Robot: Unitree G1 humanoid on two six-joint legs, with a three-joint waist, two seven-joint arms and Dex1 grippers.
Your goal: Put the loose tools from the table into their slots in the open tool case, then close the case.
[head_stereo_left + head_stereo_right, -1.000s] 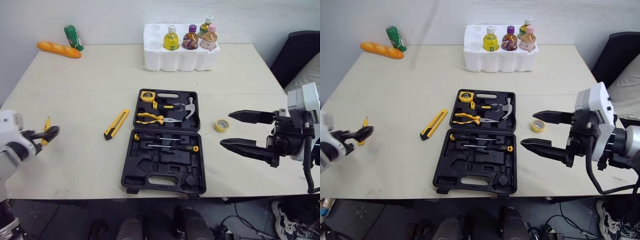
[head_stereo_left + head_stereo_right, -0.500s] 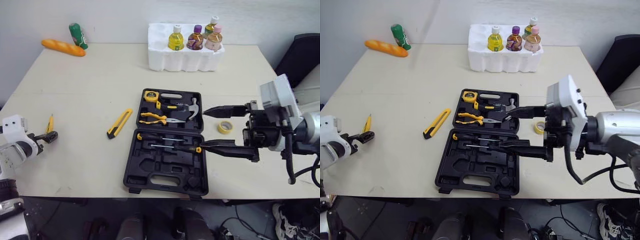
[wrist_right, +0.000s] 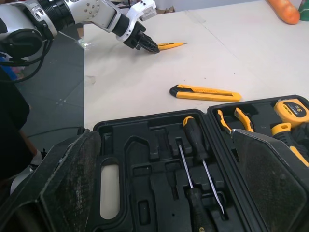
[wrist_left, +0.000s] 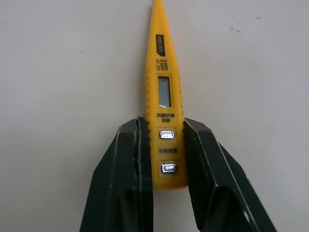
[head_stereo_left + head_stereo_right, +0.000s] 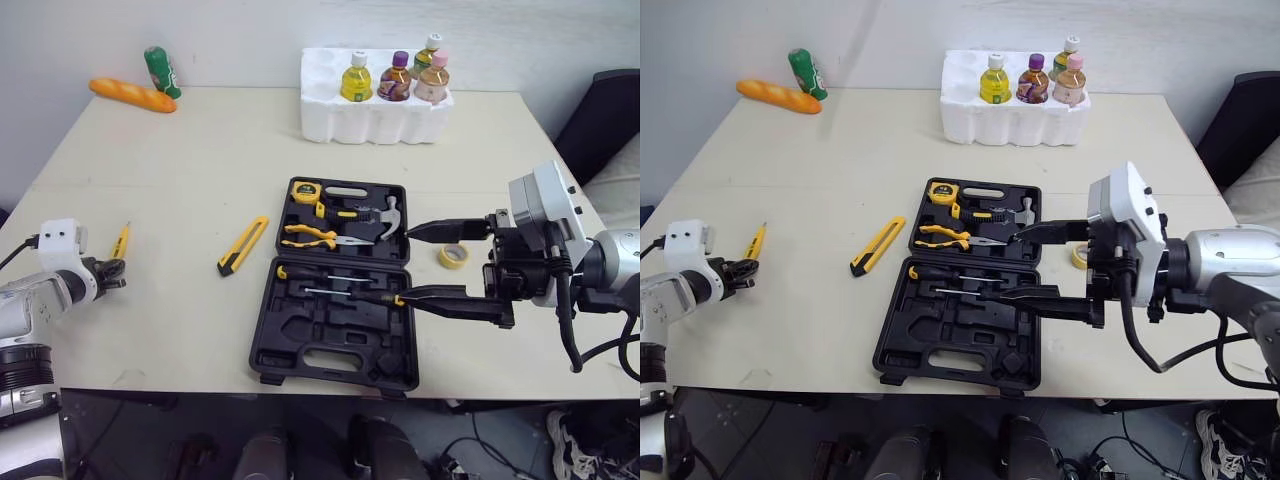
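The open black tool case (image 5: 300, 345) lies mid-table, holding a tape measure, pliers, a hammer and two screwdrivers. A yellow tester pen (image 4: 164, 92) lies flat near the table's left edge. My left gripper (image 5: 112, 272) is shut on the pen's rear end, a finger (image 4: 140, 159) pressed to each side. A yellow-black utility knife (image 5: 243, 245) lies loose left of the case. A yellow tape roll (image 5: 452, 256) sits right of the case. My right gripper (image 5: 406, 265) hangs open over the case's right side, holding nothing.
A white foam tray (image 5: 375, 120) with several bottles stands at the back. A bread loaf (image 5: 132, 95) and a green bottle (image 5: 158, 72) lie at the back left corner. A black chair (image 5: 600, 110) is beyond the right edge.
My left gripper's fingers have closed on the tester pen's rear end. My right gripper swung in from the right to over the case and has held about there since.
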